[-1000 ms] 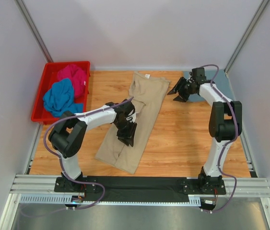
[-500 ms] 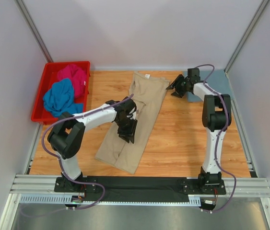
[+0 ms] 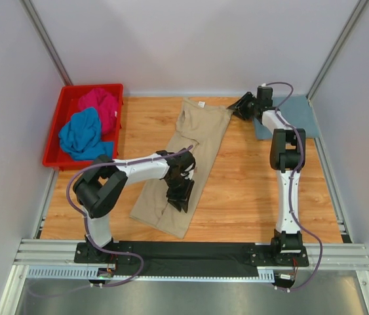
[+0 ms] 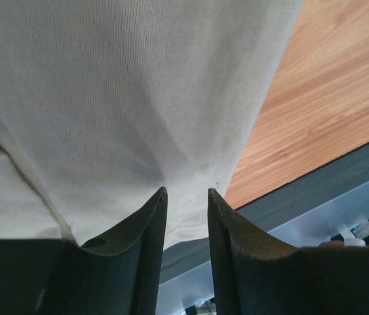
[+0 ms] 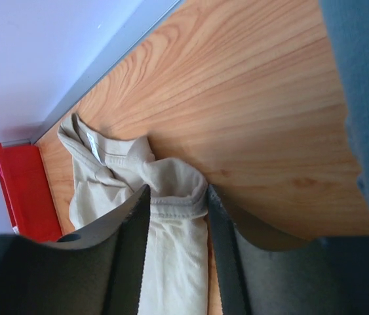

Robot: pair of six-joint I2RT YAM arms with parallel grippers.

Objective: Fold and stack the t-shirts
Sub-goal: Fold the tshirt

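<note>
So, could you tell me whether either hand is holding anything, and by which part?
The right hand has the beige t-shirt's far sleeve corner between its fingers. The left hand is open just above the shirt's near part; a firm grip cannot be told for the right.

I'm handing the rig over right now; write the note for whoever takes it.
Left gripper: just above the beige t-shirt's near part, jaws open, not gripping.
Right gripper: at the shirt's far right corner, cloth between its jaws, grip unconfirmed.
Grey-blue t-shirt lies folded, far right.
Magenta t-shirt and blue t-shirt wait in the red bin.
Left: finish folding beige, then the others, and stack.
</note>
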